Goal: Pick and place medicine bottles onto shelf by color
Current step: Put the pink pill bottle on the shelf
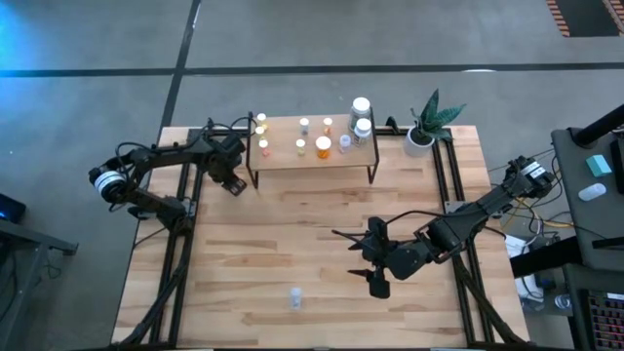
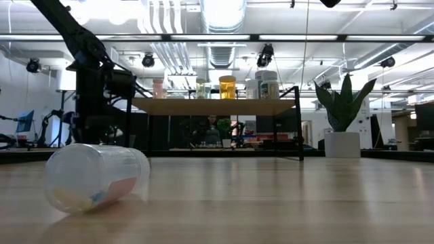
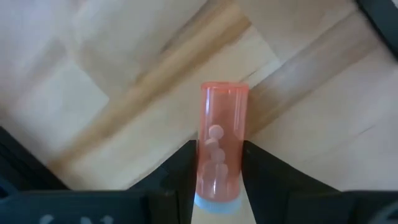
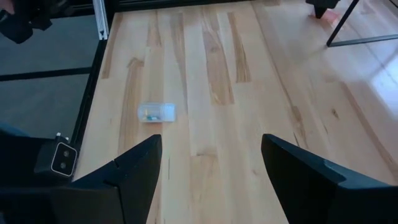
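1. Nearest the low camera, a clear vial (image 2: 95,177) lies on its side on the plank table (image 2: 285,203). Behind it the shelf (image 2: 213,106) carries a row of bottles (image 2: 227,87), a potted plant (image 2: 344,129) stands at its right, and an open room with ceiling ducts and lamps lies beyond.
2. From above, the same vial (image 1: 294,297) rests alone near the table's front edge, well apart from the shelf (image 1: 312,156) at the back. The left gripper (image 1: 234,180) sits just off the shelf's left end; the right gripper (image 1: 375,263) hovers mid-table. Grey floor surrounds the table.
3. Only the left wrist view shows what the left jaws are grasping: an orange bottle (image 3: 221,149) with pills inside, clenched between both fingers (image 3: 180,168) over the wood.
4. The right wrist view shows its jaws released and spread wide, with the vial (image 4: 156,112) lying ahead on the planks.
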`<act>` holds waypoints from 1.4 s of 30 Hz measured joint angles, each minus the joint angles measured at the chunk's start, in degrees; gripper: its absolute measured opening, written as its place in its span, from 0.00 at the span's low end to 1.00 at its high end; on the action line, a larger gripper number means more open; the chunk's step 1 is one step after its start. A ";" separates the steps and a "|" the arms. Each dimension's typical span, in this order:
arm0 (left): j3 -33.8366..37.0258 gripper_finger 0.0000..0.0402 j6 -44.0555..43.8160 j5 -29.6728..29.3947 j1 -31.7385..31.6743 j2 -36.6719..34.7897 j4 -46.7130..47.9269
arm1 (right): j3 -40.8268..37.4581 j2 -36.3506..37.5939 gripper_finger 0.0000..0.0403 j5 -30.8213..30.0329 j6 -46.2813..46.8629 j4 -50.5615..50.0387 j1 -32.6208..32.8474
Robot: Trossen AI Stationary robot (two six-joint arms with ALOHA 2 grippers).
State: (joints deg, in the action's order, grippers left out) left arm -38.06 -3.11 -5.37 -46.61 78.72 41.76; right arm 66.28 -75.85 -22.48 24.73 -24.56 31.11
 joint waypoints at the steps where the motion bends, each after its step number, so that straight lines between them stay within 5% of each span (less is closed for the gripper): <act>1: 0.20 0.25 -2.08 0.28 0.24 0.00 0.19 | 0.00 0.00 0.66 0.00 -0.01 0.00 0.00; 28: 2.00 0.25 -23.53 0.00 17.99 -2.17 12.73 | 0.07 0.00 0.66 0.00 -2.27 3.01 0.37; 34: 2.05 0.25 -23.61 -5.35 17.79 -7.48 12.89 | 0.07 0.00 0.66 0.00 -2.25 3.04 0.37; 42: 1.32 0.25 -23.58 -3.87 17.79 -19.16 14.73 | 0.07 0.00 0.66 0.00 -2.25 4.13 0.37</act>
State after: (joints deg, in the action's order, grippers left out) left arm -36.74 -26.70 -9.25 -28.82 59.56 56.49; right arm 66.35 -75.85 -22.48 22.48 -20.43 31.48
